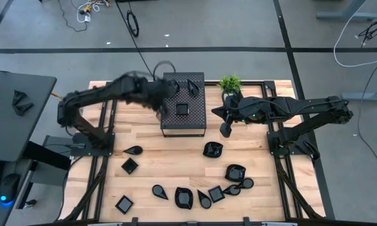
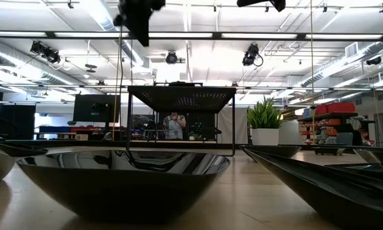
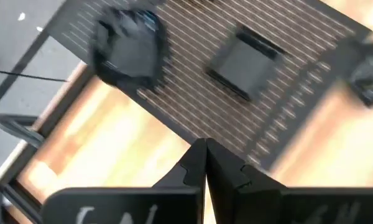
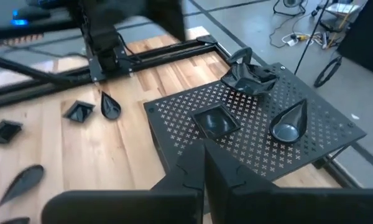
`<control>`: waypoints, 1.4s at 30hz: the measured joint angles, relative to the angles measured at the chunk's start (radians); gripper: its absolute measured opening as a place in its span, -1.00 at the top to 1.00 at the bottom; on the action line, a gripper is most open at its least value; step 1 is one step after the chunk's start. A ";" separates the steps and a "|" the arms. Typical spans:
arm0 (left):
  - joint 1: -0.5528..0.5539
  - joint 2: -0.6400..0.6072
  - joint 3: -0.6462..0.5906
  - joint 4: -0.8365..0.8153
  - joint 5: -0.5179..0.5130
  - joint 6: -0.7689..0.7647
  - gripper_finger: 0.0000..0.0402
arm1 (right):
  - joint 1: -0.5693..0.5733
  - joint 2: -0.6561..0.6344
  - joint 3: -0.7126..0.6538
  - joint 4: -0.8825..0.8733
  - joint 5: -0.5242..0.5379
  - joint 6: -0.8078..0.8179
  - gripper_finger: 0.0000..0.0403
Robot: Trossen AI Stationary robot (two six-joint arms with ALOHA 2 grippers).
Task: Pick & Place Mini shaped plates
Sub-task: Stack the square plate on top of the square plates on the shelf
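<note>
The black perforated box (image 1: 183, 103) stands mid-table. On its top lie a square mini plate (image 4: 216, 121), a teardrop plate (image 4: 289, 124) and a rounded-leaf plate (image 4: 248, 78). Several more glossy black plates lie flat on the wood near the front edge, among them a teardrop (image 1: 133, 150), a square (image 1: 130, 166) and a leaf shape (image 1: 183, 198). My left gripper (image 3: 204, 163) hovers over the box's left edge (image 1: 161, 108), shut and empty. My right gripper (image 4: 204, 163) hangs just right of the box (image 1: 225, 130), shut and empty.
A small green potted plant (image 1: 229, 83) stands right of the box at the far side, close to my right arm. Black frame rails (image 1: 107, 125) run along the table's left and right sides. Bare wood (image 1: 169, 154) lies between the box and the plates.
</note>
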 joint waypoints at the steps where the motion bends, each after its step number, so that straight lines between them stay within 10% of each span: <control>1: -0.042 -0.001 0.000 -0.015 -0.016 -0.044 0.92 | 0.000 0.000 0.000 -0.009 0.001 -0.007 0.97; 9: -0.391 0.001 -0.080 -0.119 -0.139 -0.502 0.92 | 0.000 0.000 0.000 -0.118 0.031 -0.003 0.97; 24: -0.823 -0.193 -0.608 0.014 0.332 -1.610 0.25 | -0.030 0.000 0.000 -0.003 0.034 -0.122 0.97; 42: -0.746 -0.379 -1.155 0.426 0.319 -1.523 0.20 | -0.067 0.000 0.000 0.017 0.023 -0.142 0.97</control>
